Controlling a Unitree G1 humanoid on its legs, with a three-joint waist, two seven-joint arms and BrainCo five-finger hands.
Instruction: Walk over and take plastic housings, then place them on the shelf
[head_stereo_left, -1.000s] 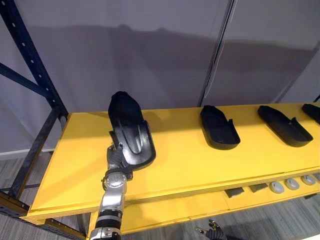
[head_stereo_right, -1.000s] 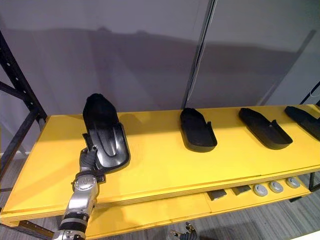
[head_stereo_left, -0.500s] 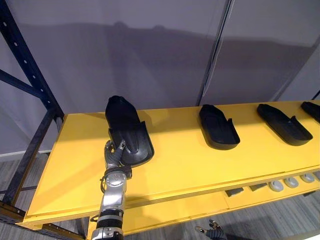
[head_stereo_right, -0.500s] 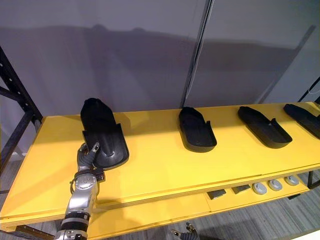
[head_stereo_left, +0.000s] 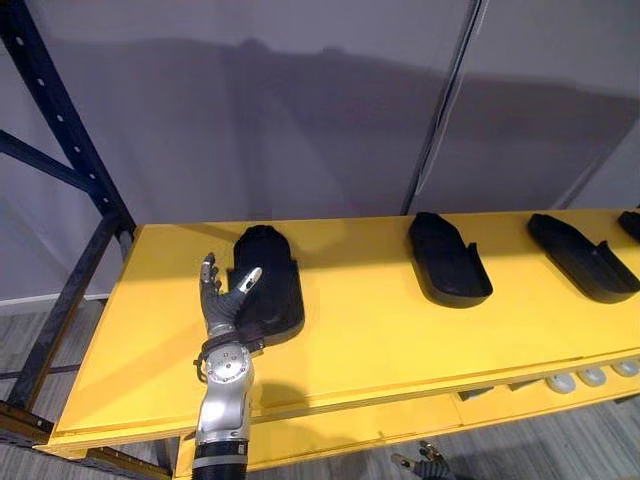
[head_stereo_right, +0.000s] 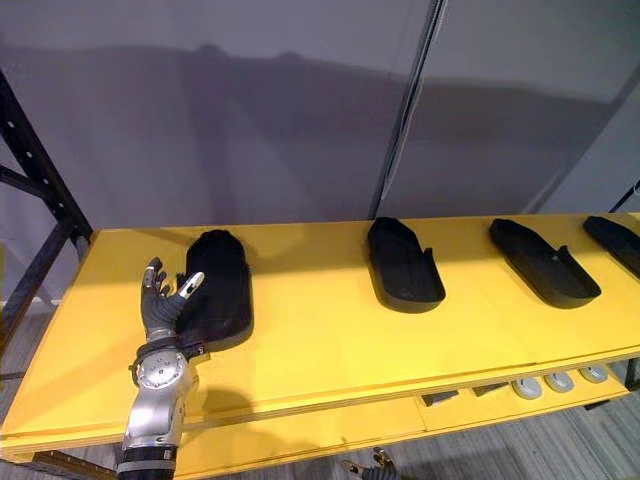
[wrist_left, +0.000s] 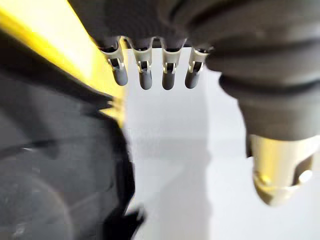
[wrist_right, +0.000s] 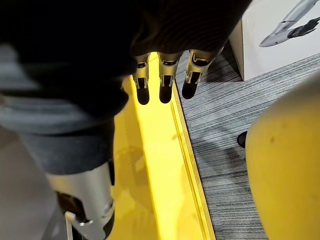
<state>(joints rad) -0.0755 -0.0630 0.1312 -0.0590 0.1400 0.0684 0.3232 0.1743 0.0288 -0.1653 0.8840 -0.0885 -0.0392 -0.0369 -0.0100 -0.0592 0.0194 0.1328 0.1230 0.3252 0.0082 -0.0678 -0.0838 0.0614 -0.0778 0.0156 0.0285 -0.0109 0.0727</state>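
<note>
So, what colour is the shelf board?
Yellow; the shelf board shows best in the right eye view.

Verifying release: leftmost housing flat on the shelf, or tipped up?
Flat: the leftmost housing lies on the yellow shelf. The left hand beside it has straight fingers, curled round nothing.

the housing (head_stereo_left: 275, 282) looks like matt black plastic; the shelf (head_stereo_left: 380, 322) is smooth, faintly glossy yellow board; the rack post (head_stereo_left: 70, 132) is dark metal.
</note>
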